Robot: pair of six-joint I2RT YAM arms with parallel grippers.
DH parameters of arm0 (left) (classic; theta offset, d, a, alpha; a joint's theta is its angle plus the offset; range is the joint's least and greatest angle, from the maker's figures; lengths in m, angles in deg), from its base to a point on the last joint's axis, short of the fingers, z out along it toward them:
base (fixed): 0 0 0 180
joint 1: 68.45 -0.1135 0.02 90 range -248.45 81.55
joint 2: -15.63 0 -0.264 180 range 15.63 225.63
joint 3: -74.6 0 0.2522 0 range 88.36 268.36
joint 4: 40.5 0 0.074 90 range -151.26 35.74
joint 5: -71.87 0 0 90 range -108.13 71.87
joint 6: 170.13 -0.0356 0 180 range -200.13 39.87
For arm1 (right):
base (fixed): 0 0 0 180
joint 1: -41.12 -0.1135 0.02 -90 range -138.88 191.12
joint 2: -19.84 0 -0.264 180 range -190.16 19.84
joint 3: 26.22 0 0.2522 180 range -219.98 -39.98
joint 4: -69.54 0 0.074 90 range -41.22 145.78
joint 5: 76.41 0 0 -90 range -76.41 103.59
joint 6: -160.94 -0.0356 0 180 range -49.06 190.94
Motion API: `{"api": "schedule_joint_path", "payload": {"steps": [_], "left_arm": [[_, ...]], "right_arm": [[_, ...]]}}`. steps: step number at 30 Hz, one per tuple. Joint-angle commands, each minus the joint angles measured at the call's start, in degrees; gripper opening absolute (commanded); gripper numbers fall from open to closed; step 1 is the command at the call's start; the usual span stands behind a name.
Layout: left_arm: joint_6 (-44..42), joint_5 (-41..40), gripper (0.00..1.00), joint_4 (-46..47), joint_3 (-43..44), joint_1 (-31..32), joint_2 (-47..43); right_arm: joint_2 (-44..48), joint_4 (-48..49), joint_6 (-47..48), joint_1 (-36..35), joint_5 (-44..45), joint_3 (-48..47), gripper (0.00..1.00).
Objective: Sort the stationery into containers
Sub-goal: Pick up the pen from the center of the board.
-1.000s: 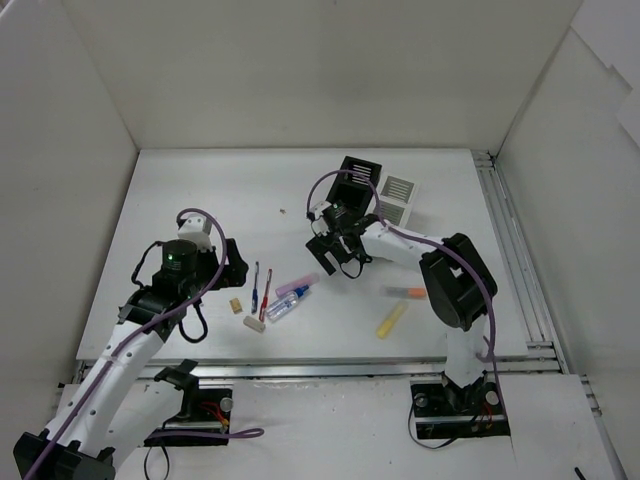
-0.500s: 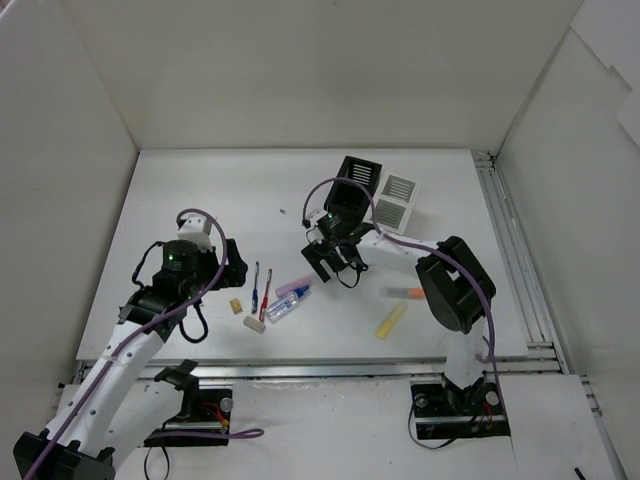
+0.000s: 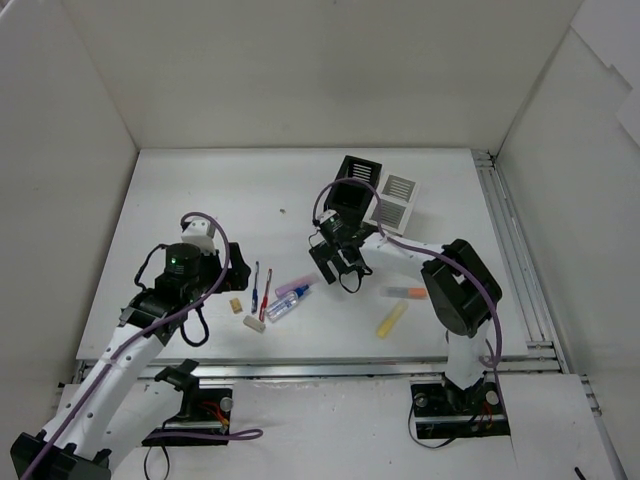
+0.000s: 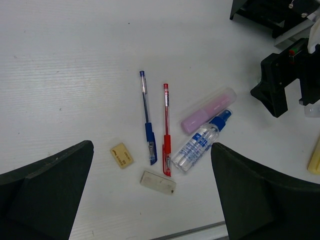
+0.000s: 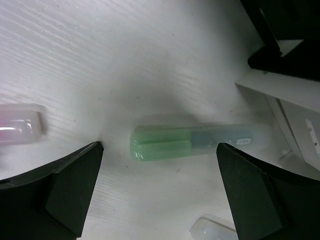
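The left gripper (image 4: 152, 146) hangs above the white desk (image 3: 200, 190) with its black fingers spread wide and nothing between them. Below it lies a cluster of stationery. A thin blue pen (image 4: 147, 117) and a thin red pen (image 4: 166, 127) lie side by side, nearly parallel and just apart. To their right a pale pink marker (image 4: 207, 110) lies at a slant. A clear tube with a blue cap (image 4: 200, 145) lies just beside the marker and roughly parallel to it. A small beige eraser (image 4: 121, 154) sits left of the blue pen's lower end. A small white eraser (image 4: 157, 181) lies just below both pens.

The right gripper (image 5: 160, 146) is also wide open and holds nothing. It hovers over a translucent green marker in a clear case (image 5: 200, 141). That marker lies flat on the desk between the two fingers, touching neither.

Nearer the right arm's base, a yellow stick (image 3: 391, 320) lies tilted on the desk. A short orange stick (image 3: 405, 292) lies just beyond it.

The black slotted square container (image 3: 362, 163) and the white slotted square container (image 3: 392, 212) stand next to each other behind the right gripper, black on the left. Whether anything lies inside them cannot be told.
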Motion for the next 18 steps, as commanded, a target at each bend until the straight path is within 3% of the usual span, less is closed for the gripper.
{"api": "schedule_joint_path", "payload": {"steps": [1,9,18], "left_arm": [[-1.3,-1.1,1.0,2.6,0.9,0.4,-0.6],[-1.4,-1.1,1.0,2.6,0.9,0.4,-0.6],[-1.5,-2.2,1.0,2.4,0.8,0.4,-0.6]], "right_arm": [[4.0,-4.1,1.8,-0.1,1.6,0.7,0.96],[6.4,-5.1,14.6,-1.0,1.7,2.4,0.98],[0.3,-5.8,28.7,-0.2,3.3,-1.7,0.98]]}}
